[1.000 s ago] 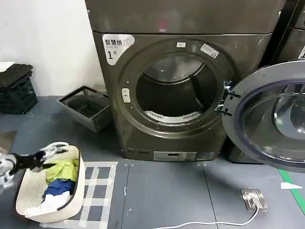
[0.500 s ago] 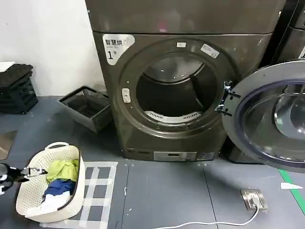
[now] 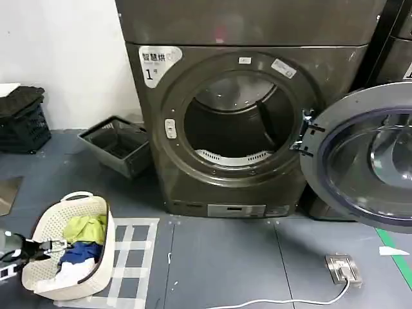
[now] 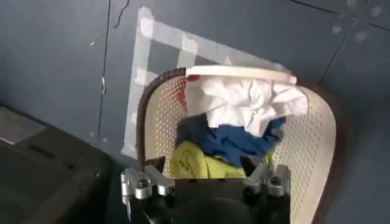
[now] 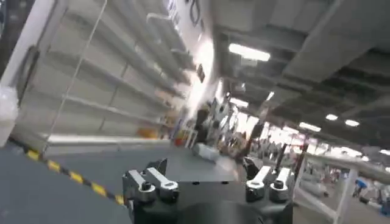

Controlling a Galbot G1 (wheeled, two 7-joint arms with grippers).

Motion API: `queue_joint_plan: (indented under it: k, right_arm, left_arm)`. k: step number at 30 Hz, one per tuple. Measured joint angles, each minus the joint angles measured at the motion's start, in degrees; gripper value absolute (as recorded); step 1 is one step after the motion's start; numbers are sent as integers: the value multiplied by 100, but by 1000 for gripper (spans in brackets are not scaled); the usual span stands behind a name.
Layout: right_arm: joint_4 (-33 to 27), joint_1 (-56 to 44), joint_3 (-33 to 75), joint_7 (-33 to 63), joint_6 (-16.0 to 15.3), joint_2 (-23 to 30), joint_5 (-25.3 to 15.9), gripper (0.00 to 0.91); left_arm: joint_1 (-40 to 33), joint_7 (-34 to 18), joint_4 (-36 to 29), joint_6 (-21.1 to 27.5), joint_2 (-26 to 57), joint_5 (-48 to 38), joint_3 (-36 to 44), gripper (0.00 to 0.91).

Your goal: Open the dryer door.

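white label (image 3: pixel 155 63) reading "1", on dryer (image 3: pixel 244 193) front

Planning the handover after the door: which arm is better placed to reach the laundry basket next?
Left, probably. The left hand hangs open at the laundry basket rim, clothes right before it. The dryer door already stands swung open.

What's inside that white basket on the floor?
The white basket holds crumpled clothes: a white piece, a blue one and a yellow-green one. Anything beneath them is covered.
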Motion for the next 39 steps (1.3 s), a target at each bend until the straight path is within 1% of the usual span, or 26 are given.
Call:
queue_joint_plan:
  k: [2, 7, 29, 34, 39]
  right_arm:
    - [-18, -23, 12, -24, 65, -4, 52, 907]
    - [1, -38, 40, -77, 114, 13, 45, 907]
    - [64, -33, 1, -69, 149, 104, 14, 907]
    - [101, -10, -12, -80, 148, 139, 0, 907]
    - [116, 3, -33, -85, 150, 156, -6, 907]
  left_arm:
    - [9, -4, -24, 2, -12, -9, 6, 907]
    - [9, -3, -30, 4, -17, -10, 9, 907]
    - [23, -14, 57, 7, 30, 6, -15, 907]
    - [37, -22, 105, 6, 48, 219, -17, 907]
    - [46, -183, 175, 6, 45, 288, -18, 907]
